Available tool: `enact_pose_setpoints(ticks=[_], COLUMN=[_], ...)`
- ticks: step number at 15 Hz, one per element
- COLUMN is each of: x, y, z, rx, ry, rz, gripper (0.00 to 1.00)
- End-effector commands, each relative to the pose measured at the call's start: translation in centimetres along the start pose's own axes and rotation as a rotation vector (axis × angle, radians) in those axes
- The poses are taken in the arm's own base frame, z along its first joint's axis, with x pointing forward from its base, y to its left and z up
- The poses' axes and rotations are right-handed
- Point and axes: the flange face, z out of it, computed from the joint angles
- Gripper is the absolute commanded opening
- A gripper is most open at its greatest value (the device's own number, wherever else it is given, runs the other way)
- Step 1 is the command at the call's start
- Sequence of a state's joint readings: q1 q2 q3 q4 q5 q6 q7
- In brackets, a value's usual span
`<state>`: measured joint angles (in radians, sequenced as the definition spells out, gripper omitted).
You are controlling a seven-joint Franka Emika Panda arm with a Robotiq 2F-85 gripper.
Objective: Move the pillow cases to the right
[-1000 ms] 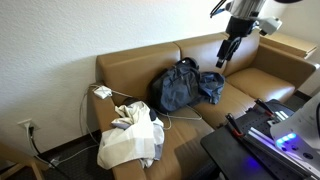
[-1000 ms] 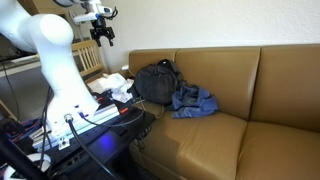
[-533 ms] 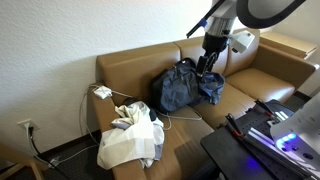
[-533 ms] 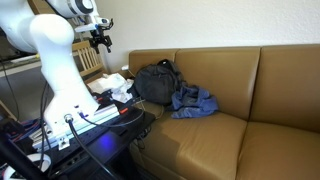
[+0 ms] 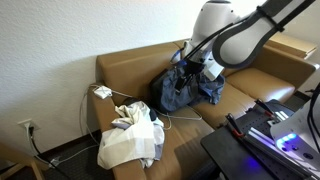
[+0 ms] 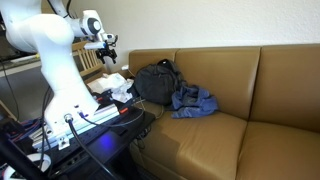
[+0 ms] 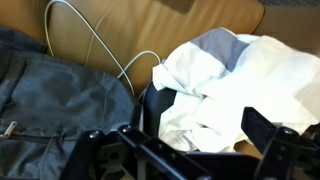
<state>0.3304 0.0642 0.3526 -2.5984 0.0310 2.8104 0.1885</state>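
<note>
The pincer [image 7: 185, 152] hung open and empty above the backpack [image 7: 60, 100], at its side. The wrist view showed its spread jaws; in the second exterior view it looked open too, while in the first it looked too small to judge. The white pillow cases [image 7: 240, 80] lay heaped just beside the backpack on the sofa surface [image 7: 150, 20], partly hidden behind the pincer.

No writing, label, brand or number can be read in any view. The dark bag [image 5: 178, 88], the white pillow cases [image 5: 130, 142] and the wall outlet [image 5: 26, 127] show no legible marks; any print there is too small or blurred to tell.
</note>
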Motion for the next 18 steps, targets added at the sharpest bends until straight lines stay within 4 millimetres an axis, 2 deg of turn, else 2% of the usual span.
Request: enact_pose_setpoints(ticks=[1, 3, 4, 5, 7, 10, 11, 13, 15, 18], x=[3.1, 5.0, 5.3, 3.6, 4.1, 4.1, 4.4, 5.1, 5.8, 7.8], y=[-2.3, -4.2, -5.0, -3.7, -4.4, -4.0, -3.9, -4.9, -7.0, -10.5], z=[3.9, 7.0, 6.6, 5.4, 6.3, 6.0, 8.2, 12.9, 15.8, 20.7], rx=[-0.024, -0.031, 0.016, -0.022, -0.012, -0.016, 0.004, 0.051, 0.079, 0.061], ry=[0.066, 0.044, 0.043, 0.048, 0.040, 0.045, 0.002, -0.038, -0.047, -0.036], rz=[-0.046, -0.071, -0.078, -0.055, -0.058, -0.054, -0.063, -0.094, -0.176, -0.327], gripper=[1.00, 1.00, 1.00, 1.00, 1.00, 1.00, 1.00, 1.00, 1.00, 1.00])
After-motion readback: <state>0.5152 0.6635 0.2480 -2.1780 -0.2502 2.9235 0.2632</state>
